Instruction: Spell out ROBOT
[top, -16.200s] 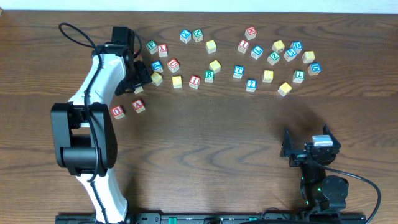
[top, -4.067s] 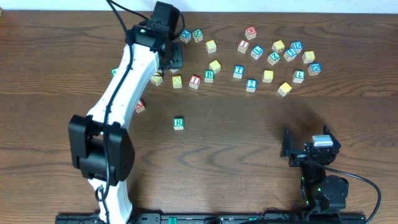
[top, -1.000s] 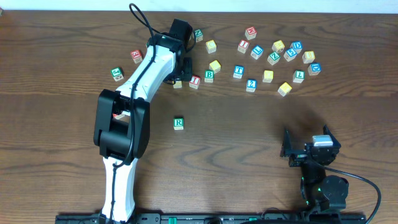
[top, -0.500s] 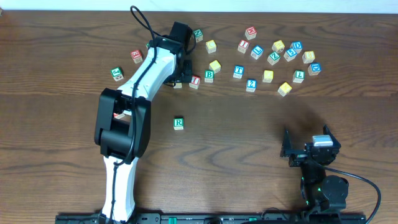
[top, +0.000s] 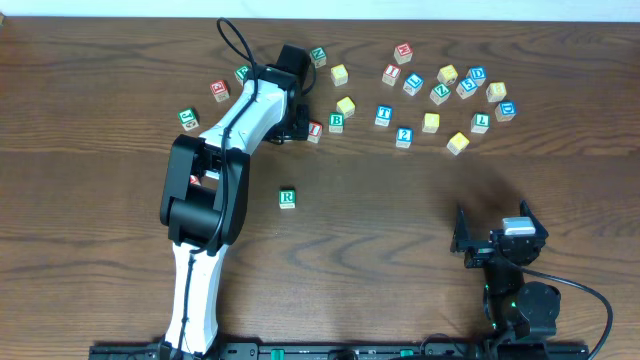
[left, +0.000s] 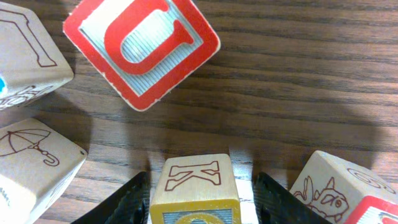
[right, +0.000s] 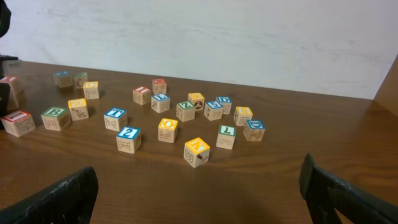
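Note:
My left gripper (top: 288, 127) hangs over the left end of the cube row. In the left wrist view it (left: 202, 177) is open around a yellow-topped cube (left: 194, 186) with a K outlined on its side. That cube rests on the table; a strip of wood shows beside the right finger (left: 273, 199). From overhead the cube is hidden under the wrist. The green R cube (top: 287, 198) lies alone mid-table. The green B (top: 337, 121), the blue T (top: 384, 115) and a yellow cube (top: 431, 122) sit in the row. My right gripper (top: 492, 224) rests open near the front right, holding nothing (right: 198, 180).
A red U cube (left: 142, 46) lies just beyond the left fingers, with other cubes close on both sides, including an umbrella-sided one (left: 34, 155). A red I cube (top: 314, 129) sits right of the wrist. Several more lettered cubes (top: 470, 85) crowd the back right.
The left arm's elbow has swung right and the wrist has settled over the yellow cube, which no longer shows from overhead. The right arm has not moved.

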